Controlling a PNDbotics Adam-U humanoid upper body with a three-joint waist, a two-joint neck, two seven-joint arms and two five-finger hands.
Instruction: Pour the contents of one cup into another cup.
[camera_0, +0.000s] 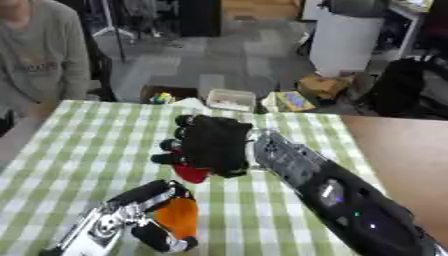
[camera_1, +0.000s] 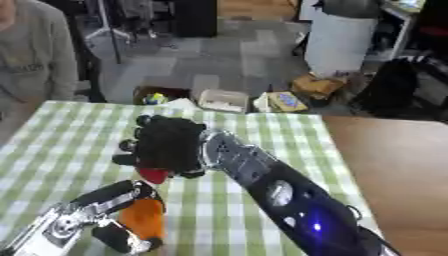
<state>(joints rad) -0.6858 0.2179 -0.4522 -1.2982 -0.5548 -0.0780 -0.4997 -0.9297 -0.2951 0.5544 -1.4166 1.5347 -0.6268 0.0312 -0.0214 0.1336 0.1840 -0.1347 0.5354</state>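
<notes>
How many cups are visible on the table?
2: an orange cup held in the left hand near the front, and a red cup mostly hidden under the right hand behind it.

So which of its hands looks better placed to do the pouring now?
Probably the right hand: it holds the red cup raised, just beyond the orange cup that the left hand grips lower down. It looks set to tip red into orange.

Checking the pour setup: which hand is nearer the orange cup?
Left. The left hand is curled around the orange cup; the right hand holds a red cup just beyond it.
</notes>
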